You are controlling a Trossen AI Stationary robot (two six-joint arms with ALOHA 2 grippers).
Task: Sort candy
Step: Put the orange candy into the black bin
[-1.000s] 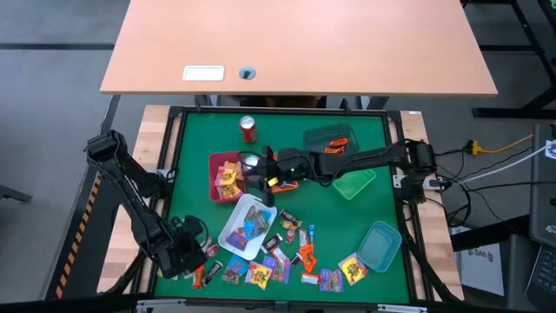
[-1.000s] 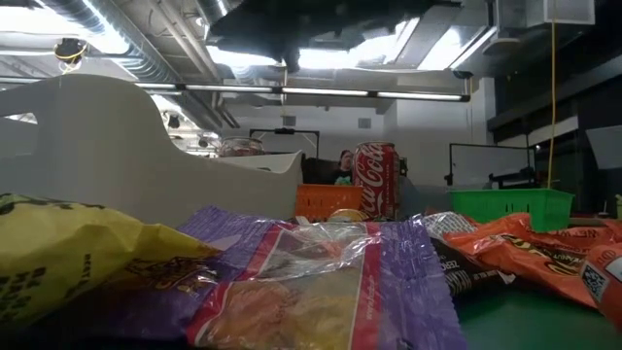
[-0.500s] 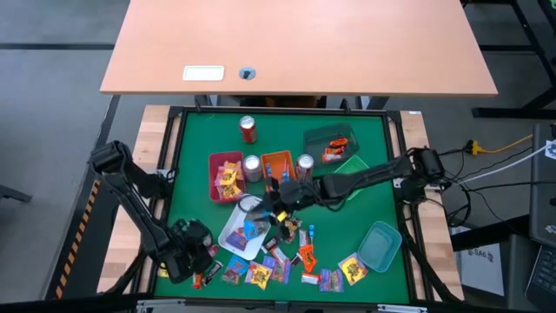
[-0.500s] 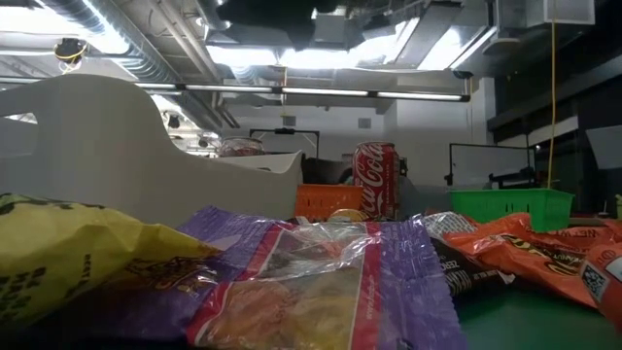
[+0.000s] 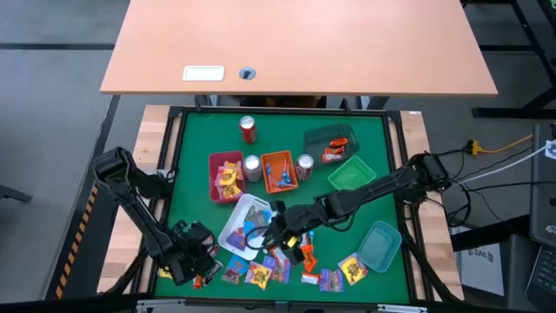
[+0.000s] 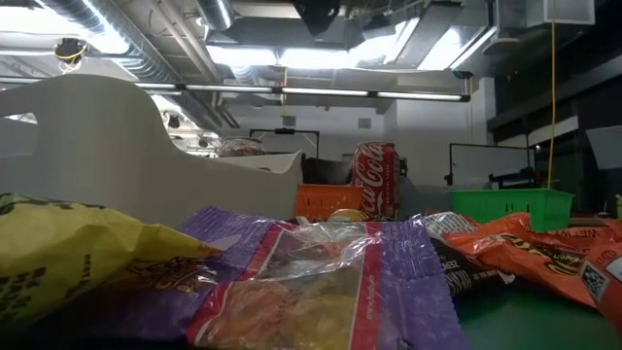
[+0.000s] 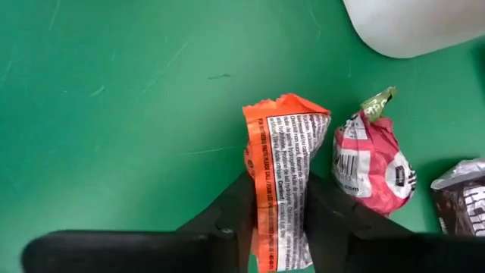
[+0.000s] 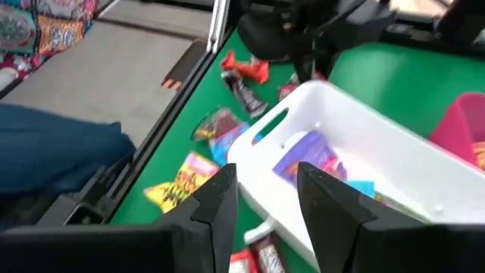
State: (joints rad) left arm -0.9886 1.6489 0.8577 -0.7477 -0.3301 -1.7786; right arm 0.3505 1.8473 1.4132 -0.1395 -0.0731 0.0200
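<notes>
Candy in bright wrappers lies scattered on the green mat near the front edge point(image 5: 287, 265). More candy sits in the white tray point(image 5: 239, 228). At the near left, my left gripper point(image 5: 201, 276) points down and is shut on an orange candy point(image 7: 282, 159) with a white printed label. A pink-red candy point(image 7: 371, 163) and a dark one point(image 7: 462, 197) lie beside it. My right gripper point(image 5: 276, 233) hovers open over the white tray's point(image 8: 356, 152) near end, with nothing between its fingers point(image 8: 265, 197). My left gripper pinches the orange candy between its two fingers, on the wrapper's two long edges point(image 7: 261, 201) at the end nearer the gripper. The fingers come from above, slanting down, and run along the wrapper. The candy's far, crimped end point(image 7: 286, 114) lies flat on the mat.
Behind the pile stand a pink tray point(image 5: 224, 178), an orange tray point(image 5: 280, 169), a dark green tray point(image 5: 328, 139), a bright green tray point(image 5: 352, 174) and a teal tray point(image 5: 380, 245). There are also a red can point(image 5: 248, 129) and two silver cans point(image 5: 253, 165). Candy wrappers point(image 6: 311, 272) fill the low view's foreground.
My right gripper has swung from above the orange tray and cans toward the table's near edge, and now hangs over the white tray. My left gripper has sunk a little toward the candy at the near left.
</notes>
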